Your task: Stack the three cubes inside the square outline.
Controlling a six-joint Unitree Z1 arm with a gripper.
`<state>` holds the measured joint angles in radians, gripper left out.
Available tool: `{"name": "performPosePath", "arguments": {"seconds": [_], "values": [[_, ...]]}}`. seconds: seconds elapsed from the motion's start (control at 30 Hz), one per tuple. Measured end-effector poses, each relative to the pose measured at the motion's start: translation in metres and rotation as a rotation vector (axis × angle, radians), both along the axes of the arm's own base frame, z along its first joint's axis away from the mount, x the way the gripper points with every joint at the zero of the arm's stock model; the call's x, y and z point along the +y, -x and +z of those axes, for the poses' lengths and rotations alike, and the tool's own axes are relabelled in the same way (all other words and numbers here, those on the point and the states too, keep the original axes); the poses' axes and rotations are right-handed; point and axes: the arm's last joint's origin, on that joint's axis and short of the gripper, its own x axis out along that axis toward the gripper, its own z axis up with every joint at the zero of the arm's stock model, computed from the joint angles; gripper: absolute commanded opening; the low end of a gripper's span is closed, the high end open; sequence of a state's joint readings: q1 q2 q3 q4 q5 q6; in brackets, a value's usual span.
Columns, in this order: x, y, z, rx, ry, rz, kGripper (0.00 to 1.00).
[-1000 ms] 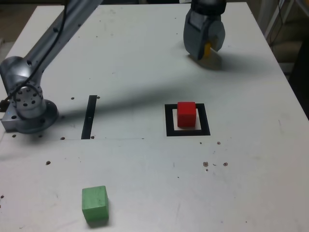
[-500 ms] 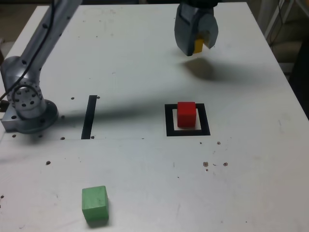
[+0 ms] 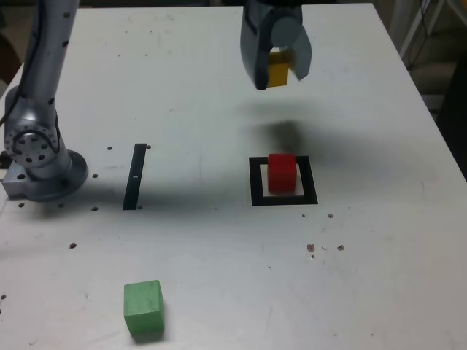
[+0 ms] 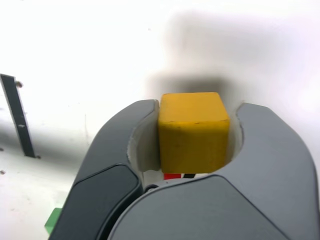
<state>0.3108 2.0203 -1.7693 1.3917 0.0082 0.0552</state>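
Observation:
My gripper hangs in the air at the back of the table, shut on the yellow cube. In the wrist view the yellow cube fills the space between the grey jaws. The red cube rests inside the square outline, nearer the front than the gripper and below it. A sliver of red shows under the yellow cube in the wrist view. The green cube lies near the front edge at the exterior view's left; its corner shows in the wrist view.
The arm's grey base stands at the exterior view's left. A thin black strip lies on the white table between the base and the outline. Small dark specks dot the surface.
The gripper has risen off the table with the yellow cube and shifted toward the exterior view's left. The red and green cubes have stayed put.

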Motion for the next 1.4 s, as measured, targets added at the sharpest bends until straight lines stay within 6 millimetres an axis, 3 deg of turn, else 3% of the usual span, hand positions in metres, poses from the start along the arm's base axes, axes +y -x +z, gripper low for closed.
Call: {"name": "performPosePath", "arguments": {"seconds": [0.27, 0.63, 1.0, 1.4], "values": [[-0.048, 0.024, 0.006, -0.038, 0.023, -0.095, 0.31], [-0.094, 0.034, 0.004, -0.076, 0.022, -0.17, 0.31], [-0.117, 0.032, 0.0, -0.096, 0.008, -0.227, 0.31], [-0.128, 0.029, -0.011, -0.098, -0.003, -0.251, 0.31]]}}
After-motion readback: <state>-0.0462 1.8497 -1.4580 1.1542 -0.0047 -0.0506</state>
